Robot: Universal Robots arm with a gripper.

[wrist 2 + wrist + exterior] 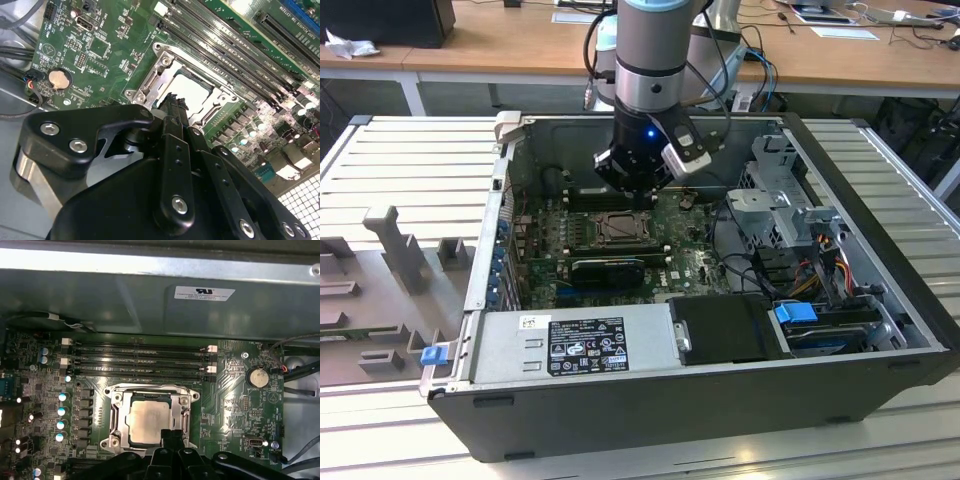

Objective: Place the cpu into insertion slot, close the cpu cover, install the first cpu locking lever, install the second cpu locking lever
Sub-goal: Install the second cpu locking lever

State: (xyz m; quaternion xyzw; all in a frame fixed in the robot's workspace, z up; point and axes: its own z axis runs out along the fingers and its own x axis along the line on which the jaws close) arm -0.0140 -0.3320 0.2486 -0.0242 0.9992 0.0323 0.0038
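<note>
One step of the four looks done to us, and perhaps a second.

In the exterior view, the arm reaches down into an open computer case that lies on a ribbed counter. The hand hangs just above the slot on the green board. From here the slot reads as a dark square frame with a paler centre, and we cannot judge the fingers.

In the second wrist view, the black fingers come together at their tips, closed and with nothing between them as far as we can see. They sit over the near edge of the slot. The cpu lies flat in the recess, its pale top showing through the metal frame around it.

In the first wrist view, the cpu sits square and level in the slot, so we take placing as finished. The cover seems to lie down around the chip, its cut-out framing the pale top, though we cannot say whether it is fully pressed home. The fingertips stand at the frame's edge, touching or nearly touching it. We cannot make out the two levers clearly enough to say whether either is latched, so we judge both lever steps as not yet shown done. The memory slots run beside the frame.
</note>
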